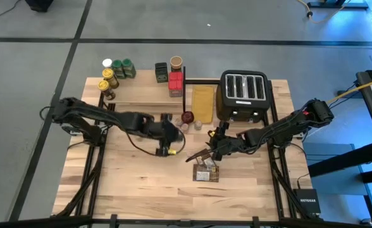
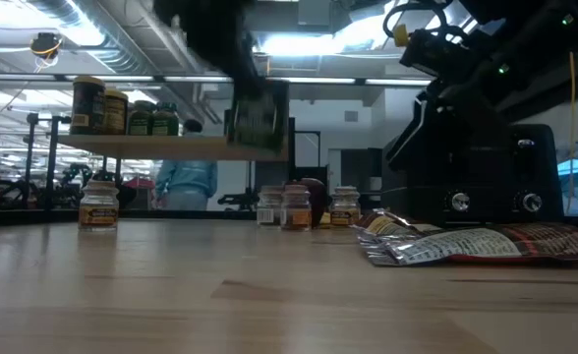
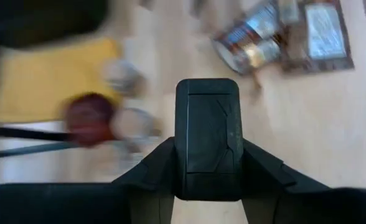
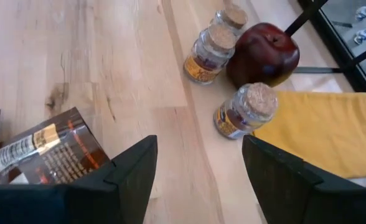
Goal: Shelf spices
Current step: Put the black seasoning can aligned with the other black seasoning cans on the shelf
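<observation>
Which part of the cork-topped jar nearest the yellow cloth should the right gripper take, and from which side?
Grip the jar across its round glass body below the cork, coming from above, probably. It stands upright at the cloth's edge, close to the apple; the right gripper is open nearby.

Cork-stoppered glass jars [image 4: 244, 111], glossy foil packets [image 2: 466, 244] — matt wooden table [image 1: 142, 183].

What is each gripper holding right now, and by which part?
The left gripper holds a dark rectangular tin, fingers pressed on its two long sides. The right gripper is open beside the packets, holding nothing.
</observation>
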Tool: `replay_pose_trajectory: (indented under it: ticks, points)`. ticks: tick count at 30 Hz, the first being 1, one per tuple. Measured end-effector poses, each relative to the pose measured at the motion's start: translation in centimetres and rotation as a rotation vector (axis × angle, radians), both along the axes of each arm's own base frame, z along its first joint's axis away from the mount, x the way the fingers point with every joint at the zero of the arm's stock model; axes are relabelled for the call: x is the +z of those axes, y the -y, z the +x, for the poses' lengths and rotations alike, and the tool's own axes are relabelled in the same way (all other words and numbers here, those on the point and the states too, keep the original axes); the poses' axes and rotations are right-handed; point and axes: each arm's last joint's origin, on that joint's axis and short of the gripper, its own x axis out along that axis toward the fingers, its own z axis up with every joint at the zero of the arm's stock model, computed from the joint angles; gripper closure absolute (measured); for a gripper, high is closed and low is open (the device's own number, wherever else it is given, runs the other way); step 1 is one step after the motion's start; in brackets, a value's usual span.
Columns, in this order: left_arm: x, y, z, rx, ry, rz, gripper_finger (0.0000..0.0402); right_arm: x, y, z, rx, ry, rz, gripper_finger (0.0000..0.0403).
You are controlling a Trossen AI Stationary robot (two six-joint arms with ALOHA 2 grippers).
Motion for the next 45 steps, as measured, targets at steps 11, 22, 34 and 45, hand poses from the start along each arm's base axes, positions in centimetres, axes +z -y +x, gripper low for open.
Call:
replay_pose_trajectory:
  ticks: [11,22,34,45]
  points:
    - [11.2,-7.2,-7.6,0.238,0.164,0.232,0.0276,0.0,0.0,0.0,0.023,-0.013,-0.014,0.0162]
    - [10.5,-17.3,-10.2,0.305,0.088,0.193,0.0272,0.0,0.0,0.0,0.022,-0.011,-0.012,0.0162]
    - [7.7,-21.1,-8.2,0.265,0.059,0.125,0.0271,0.0,0.0,0.0,0.013,-0.005,-0.015,0.0162]
    - [7.6,-21.1,-8.0,0.290,0.069,0.104,0.0248,0.0,0.0,0.0,0.015,-0.006,-0.016,0.0162]
